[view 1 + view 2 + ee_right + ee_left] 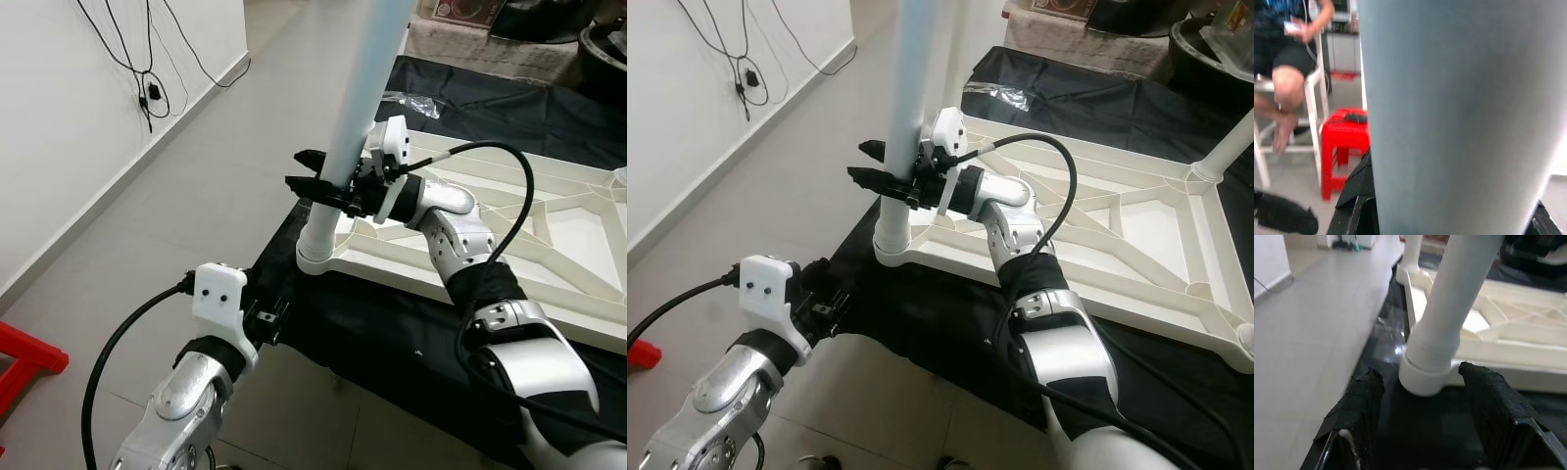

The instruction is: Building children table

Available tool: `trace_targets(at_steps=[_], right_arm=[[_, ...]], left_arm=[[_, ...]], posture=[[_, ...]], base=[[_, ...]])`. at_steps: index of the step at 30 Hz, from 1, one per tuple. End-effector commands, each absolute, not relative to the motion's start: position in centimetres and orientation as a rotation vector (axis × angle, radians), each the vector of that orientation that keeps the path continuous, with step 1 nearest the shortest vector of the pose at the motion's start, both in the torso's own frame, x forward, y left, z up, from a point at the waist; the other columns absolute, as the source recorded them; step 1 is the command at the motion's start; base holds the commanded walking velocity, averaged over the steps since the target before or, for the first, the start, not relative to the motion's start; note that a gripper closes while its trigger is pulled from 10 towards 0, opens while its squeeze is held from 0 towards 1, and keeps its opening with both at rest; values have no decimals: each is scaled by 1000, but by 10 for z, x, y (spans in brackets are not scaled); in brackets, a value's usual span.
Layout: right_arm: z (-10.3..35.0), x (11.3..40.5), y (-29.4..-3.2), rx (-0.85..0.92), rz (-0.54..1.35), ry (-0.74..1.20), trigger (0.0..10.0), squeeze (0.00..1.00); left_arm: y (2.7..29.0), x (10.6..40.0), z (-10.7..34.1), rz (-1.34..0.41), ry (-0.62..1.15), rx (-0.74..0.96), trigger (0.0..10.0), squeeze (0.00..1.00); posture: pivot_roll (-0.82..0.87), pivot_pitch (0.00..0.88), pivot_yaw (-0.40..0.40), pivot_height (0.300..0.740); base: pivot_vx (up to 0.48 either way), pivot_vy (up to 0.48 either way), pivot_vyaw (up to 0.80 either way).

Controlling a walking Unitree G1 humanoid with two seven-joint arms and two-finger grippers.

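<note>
Gripping the pale leg (358, 108), the right gripper (315, 184) pinches it upright in the tabletop frame's (1136, 245) near corner socket; left gripper (1420, 416) waits spread; other legs probably remain.

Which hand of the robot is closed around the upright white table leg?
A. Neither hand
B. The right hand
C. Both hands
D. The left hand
B. The right hand clamps its black fingers on the white table leg just above the corner socket of the upturned tabletop, while the left hand is open and lower down, with nothing between its fingers.
</note>
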State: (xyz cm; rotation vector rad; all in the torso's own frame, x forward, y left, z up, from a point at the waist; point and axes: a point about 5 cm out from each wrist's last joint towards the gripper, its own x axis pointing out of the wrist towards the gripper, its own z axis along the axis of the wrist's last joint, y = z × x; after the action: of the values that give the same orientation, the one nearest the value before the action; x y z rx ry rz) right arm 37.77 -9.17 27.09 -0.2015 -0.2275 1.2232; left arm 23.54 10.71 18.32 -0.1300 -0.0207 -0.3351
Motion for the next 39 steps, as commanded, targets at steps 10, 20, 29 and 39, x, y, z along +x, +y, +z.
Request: trace_targets(at_steps=[10,20,29,39], right_arm=[[207,398,-102,-136,811,215,10000,0],[197,401,-122,6,428,155,10000,0],[201,392,-116,49,436,75,10000,0],[189,383,-101,-3,246,124,10000,0]], left_arm=[[110,239,179,-330,-16,-120,10000,0],[114,241,178,-318,-21,-105,10000,0],[115,244,179,-321,-29,-98,10000,0],[118,248,179,-317,-36,-91,10000,0]], posture=[[148,182,-54,740],[145,182,-43,740],[144,183,-40,740],[144,178,-39,740]], base=[[0,0,0],[0,0,0],[0,0,0],[0,0,0]])
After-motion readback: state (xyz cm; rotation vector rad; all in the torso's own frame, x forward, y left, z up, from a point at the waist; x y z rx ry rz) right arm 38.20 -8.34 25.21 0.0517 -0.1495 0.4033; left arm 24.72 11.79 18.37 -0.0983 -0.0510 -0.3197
